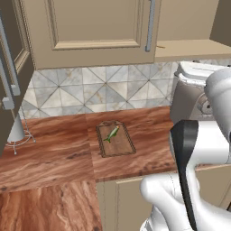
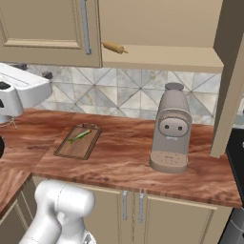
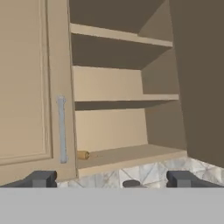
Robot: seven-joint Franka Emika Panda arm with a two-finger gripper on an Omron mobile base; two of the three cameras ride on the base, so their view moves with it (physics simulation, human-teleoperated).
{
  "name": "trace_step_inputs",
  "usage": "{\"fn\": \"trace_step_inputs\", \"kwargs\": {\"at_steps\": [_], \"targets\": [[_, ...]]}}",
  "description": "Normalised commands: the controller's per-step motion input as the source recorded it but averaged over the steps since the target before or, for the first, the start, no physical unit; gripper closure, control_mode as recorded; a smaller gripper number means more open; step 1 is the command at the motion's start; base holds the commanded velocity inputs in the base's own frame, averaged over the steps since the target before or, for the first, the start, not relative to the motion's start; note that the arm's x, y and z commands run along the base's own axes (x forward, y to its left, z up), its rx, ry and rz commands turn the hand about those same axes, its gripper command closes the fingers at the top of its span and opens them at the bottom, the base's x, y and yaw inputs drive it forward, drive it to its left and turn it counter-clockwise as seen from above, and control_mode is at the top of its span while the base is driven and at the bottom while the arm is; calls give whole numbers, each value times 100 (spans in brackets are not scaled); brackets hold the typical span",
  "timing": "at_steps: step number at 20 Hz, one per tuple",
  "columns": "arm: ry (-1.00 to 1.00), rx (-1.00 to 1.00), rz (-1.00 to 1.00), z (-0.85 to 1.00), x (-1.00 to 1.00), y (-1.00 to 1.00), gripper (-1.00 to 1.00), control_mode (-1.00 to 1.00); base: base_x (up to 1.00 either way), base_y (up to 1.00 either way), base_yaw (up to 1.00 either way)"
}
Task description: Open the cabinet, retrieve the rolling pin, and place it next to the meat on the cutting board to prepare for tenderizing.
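Observation:
The cabinet (image 3: pixel 26 87) has its left door shut and its right side open, with bare shelves (image 3: pixel 122 100) showing. The rolling pin (image 2: pixel 114 47) lies on the bottom shelf, one end poking out past the shut door's edge (image 3: pixel 83 155). My gripper (image 3: pixel 113 179) is open and empty. It hangs in front of the cabinet, level with the bottom shelf and apart from the pin. Down on the counter, the cutting board (image 1: pixel 116 140) (image 2: pixel 77 143) carries the small greenish meat (image 1: pixel 111 134) (image 2: pixel 79 136).
A grey coffee machine (image 2: pixel 170 136) stands on the wooden counter (image 2: pixel 119 157) right of the board. The open right door (image 2: pixel 231 71) juts out beyond it. A wire stand (image 1: pixel 17 131) sits at the counter's far left, under a darker tall unit (image 1: pixel 11 67).

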Motion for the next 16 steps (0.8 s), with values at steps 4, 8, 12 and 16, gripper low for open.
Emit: {"fn": "trace_step_inputs", "kwargs": {"at_steps": [4, 8, 12, 16], "targets": [[-6, 13, 29, 17, 7, 65, -100, -100, 0, 0, 0], [-3, 5, 23, 18, 28, 33, -100, -100, 0, 0, 0], [0, 0, 14, 9, 40, 4, -100, -100, 0, 0, 0], [0, -2, 5, 0, 42, 0, -100, -100, 0, 0, 0]]}}
